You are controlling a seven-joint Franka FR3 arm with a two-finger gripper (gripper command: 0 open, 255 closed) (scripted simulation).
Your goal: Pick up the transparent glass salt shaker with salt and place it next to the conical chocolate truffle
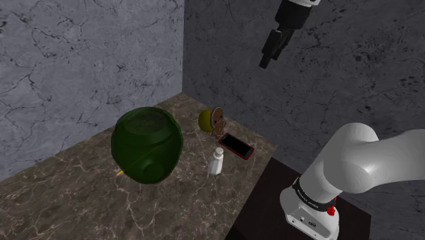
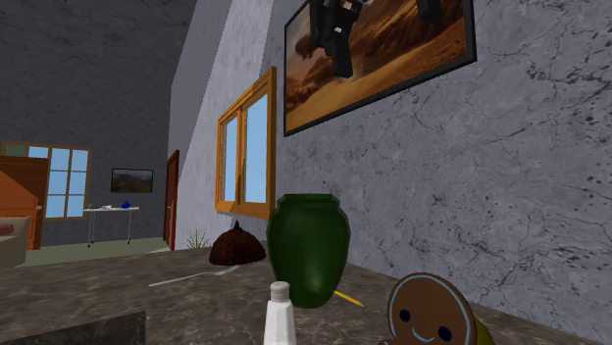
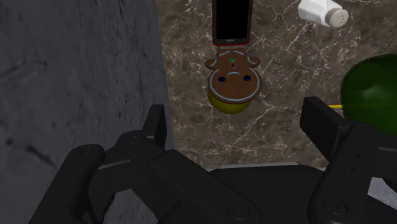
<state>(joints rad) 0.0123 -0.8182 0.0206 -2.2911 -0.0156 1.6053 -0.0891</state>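
Note:
The salt shaker [image 1: 218,161], white-bodied with a pale cap, stands upright on the marble counter [image 1: 82,198] between the green vase and a phone. It also shows as the shaker [image 2: 280,316] and the shaker [image 3: 323,11]. The conical chocolate truffle [image 2: 236,245] is a dark brown cone on the counter beyond the vase. My gripper [image 1: 265,61] hangs high above the counter's back corner, open and holding nothing. The gripper [image 3: 238,127] looks down on a gingerbread cookie, with the shaker well off to one side. High against the painting is the gripper [image 2: 342,64].
A large green vase [image 1: 146,144] stands mid-counter. A gingerbread cookie [image 1: 216,118] rests on a yellow-green round thing near the wall. A red-edged black phone [image 1: 236,145] lies by the counter's edge. A yellow pencil [image 2: 345,296] lies beside the vase. Stone walls meet at the corner.

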